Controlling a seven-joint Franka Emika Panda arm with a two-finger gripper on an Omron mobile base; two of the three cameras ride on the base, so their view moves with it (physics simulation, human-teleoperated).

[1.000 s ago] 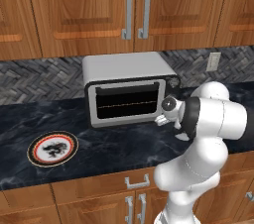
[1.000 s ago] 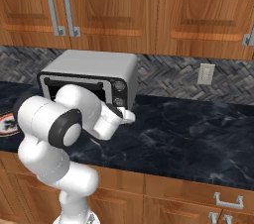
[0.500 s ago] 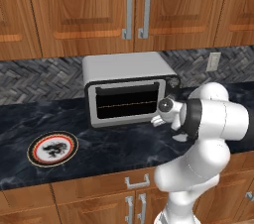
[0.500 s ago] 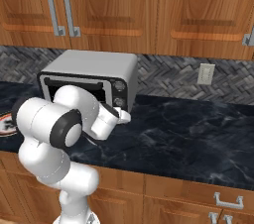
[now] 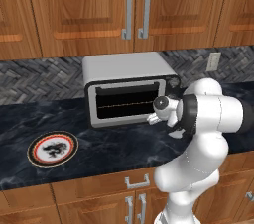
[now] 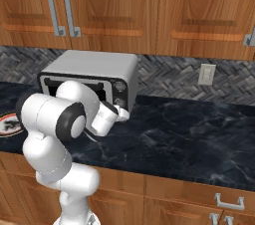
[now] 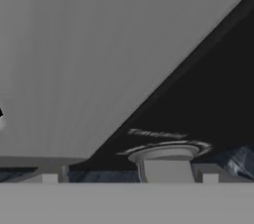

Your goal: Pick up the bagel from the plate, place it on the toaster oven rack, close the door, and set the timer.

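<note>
On the dark marble counter [image 5: 99, 151] the silver toaster oven [image 5: 126, 89] has its door [image 5: 128, 103] shut. The plate [image 5: 52, 148] lies left, bagel unseen. The gripper [image 6: 121, 114], jaws spread and empty, hovers near the oven's knobs [image 6: 119, 86].

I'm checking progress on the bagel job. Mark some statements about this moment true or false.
1. A bagel lies on the plate. False: the plate carries nothing.
2. The door of the toaster oven is closed. True.
3. The pincer is at the oven's front right corner, near its knobs. True.
4. The plate sits to the right of the oven in the left base view. False: it is to the left.
</note>
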